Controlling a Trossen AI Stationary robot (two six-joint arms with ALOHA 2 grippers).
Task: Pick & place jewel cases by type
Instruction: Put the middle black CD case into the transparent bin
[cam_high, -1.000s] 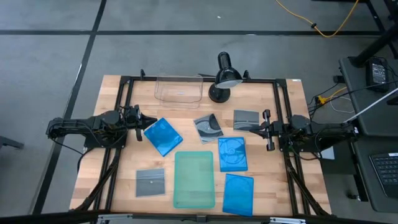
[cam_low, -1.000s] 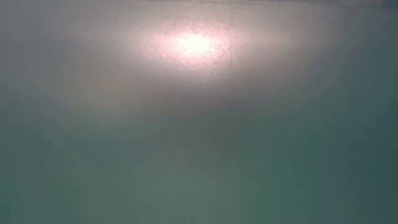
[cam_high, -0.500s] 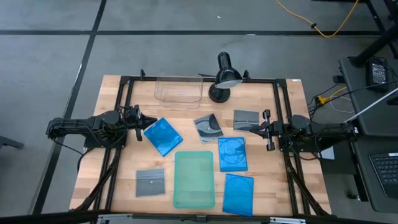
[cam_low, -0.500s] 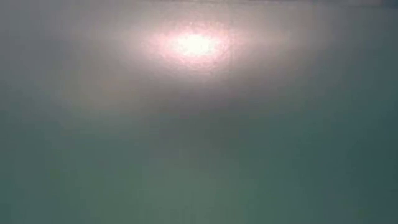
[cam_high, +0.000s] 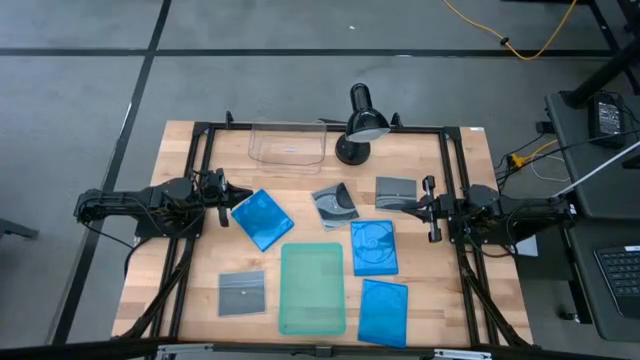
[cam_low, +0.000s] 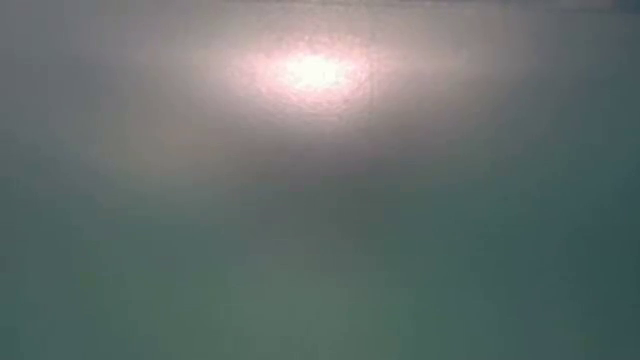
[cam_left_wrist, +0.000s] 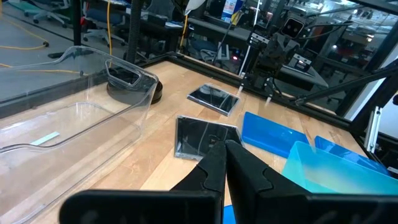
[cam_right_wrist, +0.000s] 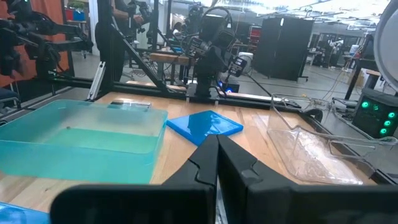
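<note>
Around my light wooden table (cam_high: 190, 300) I see a grey concrete floor (cam_high: 300, 85) crossed by dark seams, with a yellow cable (cam_high: 505, 38) looping over it. A dark side desk (cam_high: 600, 215) stands off to one edge. Past my wrists, black metal racks (cam_left_wrist: 134, 28), cluttered workbenches (cam_left_wrist: 348, 46) and a tall black cabinet (cam_right_wrist: 283, 48) sit under bright ceiling lights (cam_right_wrist: 261, 5).

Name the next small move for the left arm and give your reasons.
Probably open the left gripper and ease it toward the tilted blue jewel case. Its fingers are pressed together and hold nothing, and that case lies flat on the table right beside it, nearer than any other. The right gripper waits shut at the opposite side.
</note>
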